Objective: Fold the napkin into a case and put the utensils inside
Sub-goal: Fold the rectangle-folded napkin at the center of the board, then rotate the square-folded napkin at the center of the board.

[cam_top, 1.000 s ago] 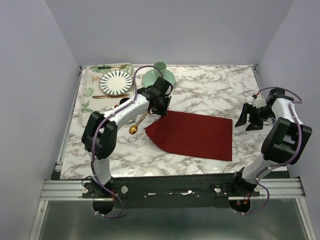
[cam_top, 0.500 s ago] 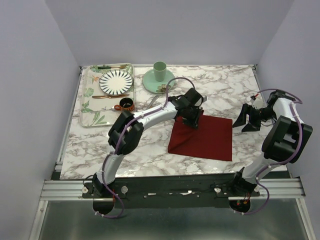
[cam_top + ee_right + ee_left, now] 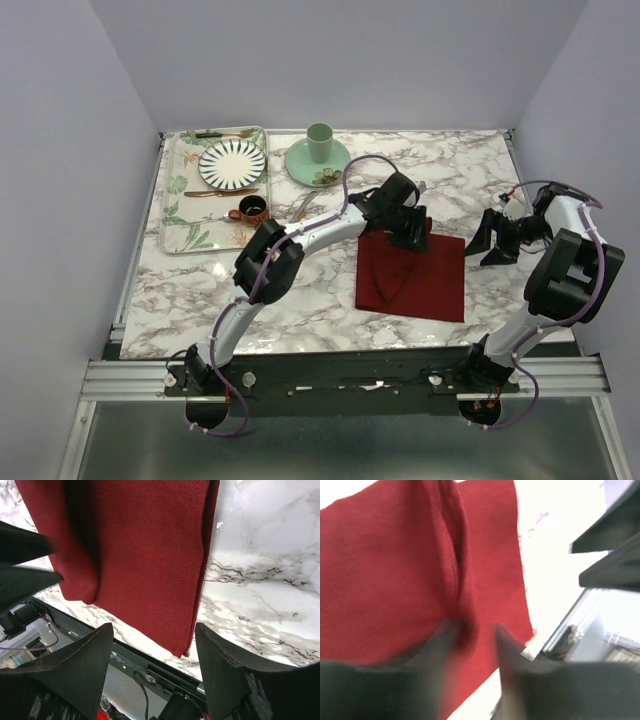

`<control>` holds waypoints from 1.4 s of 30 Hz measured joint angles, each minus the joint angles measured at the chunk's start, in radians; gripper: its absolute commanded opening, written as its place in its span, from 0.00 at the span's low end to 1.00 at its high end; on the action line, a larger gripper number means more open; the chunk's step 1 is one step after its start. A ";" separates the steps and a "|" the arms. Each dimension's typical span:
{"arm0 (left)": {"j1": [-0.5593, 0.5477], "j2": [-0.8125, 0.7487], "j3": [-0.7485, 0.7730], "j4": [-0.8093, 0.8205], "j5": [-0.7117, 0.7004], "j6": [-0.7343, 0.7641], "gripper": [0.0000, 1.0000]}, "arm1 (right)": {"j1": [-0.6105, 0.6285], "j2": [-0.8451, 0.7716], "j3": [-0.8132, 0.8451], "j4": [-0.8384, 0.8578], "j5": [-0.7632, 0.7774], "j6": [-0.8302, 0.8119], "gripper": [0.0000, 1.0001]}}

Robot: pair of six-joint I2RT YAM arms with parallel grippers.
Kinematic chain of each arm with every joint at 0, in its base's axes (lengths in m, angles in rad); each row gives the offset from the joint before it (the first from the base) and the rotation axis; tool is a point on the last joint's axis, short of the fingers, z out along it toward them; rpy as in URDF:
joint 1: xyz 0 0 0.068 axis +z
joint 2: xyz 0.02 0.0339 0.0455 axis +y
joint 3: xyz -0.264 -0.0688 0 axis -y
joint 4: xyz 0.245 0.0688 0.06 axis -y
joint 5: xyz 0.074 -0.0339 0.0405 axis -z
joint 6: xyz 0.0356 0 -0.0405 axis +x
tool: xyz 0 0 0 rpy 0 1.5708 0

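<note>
The dark red napkin lies folded over itself right of the table's middle, with a raised crease running up its top layer. My left gripper hovers low over its far edge. The jaws stand apart, with only cloth showing behind the gap. My right gripper is open just right of the napkin, which shows beyond its fingers. A slim silver knife lies near the saucer. The spoon is hidden, likely under the left arm.
A floral tray at the back left holds a striped plate, a green-handled utensil, a brown-gold utensil and a small brown cup. A green cup stands on a saucer behind the left arm.
My left gripper swept right across the table, carrying the napkin's left part over onto the rest, and its jaws have parted. The right gripper barely moved.
</note>
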 measured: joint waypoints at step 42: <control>0.257 -0.306 -0.737 0.213 0.317 0.195 0.46 | 0.000 0.098 0.080 0.019 0.086 -0.095 0.68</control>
